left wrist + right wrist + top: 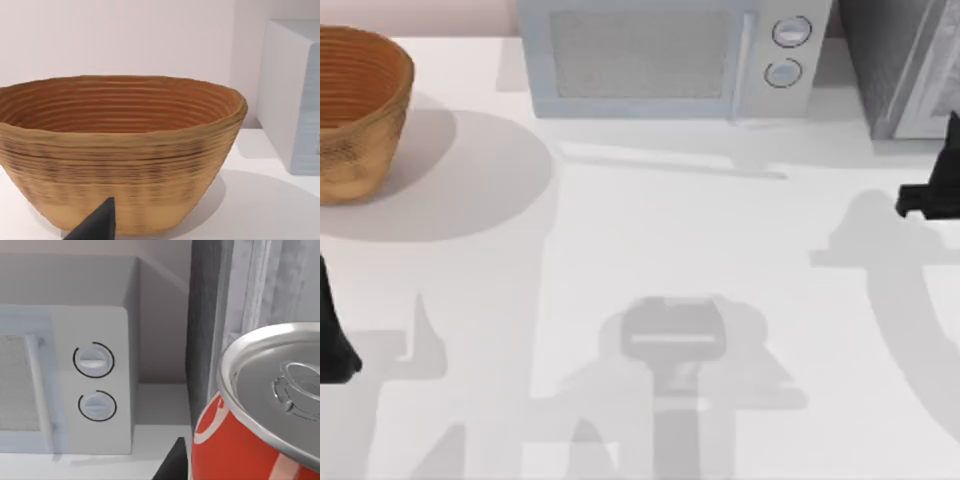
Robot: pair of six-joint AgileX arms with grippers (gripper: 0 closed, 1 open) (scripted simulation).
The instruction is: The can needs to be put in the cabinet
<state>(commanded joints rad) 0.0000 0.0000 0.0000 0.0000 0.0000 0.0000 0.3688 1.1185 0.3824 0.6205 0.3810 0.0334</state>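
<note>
The can [250, 425] looms close in the right wrist view, red with white marks and a silver top, tilted. One dark finger [172, 466] of my right gripper presses against its side, so the gripper is shut on it. Seen from above, my right gripper [923, 200] hangs at the table's right edge, just in front of the cabinet [892, 60]. The cabinet [206, 330] is dark grey and speckled, with a pale framed door panel, and stands directly behind the can. My left arm [334, 340] is parked at the left edge.
A light grey microwave [660, 55] with two round knobs stands at the back centre, left of the cabinet. A woven basket [355, 105] sits at the back left, right in front of the left wrist camera as basket [120, 150]. The white table [670, 250] lies between the arms.
</note>
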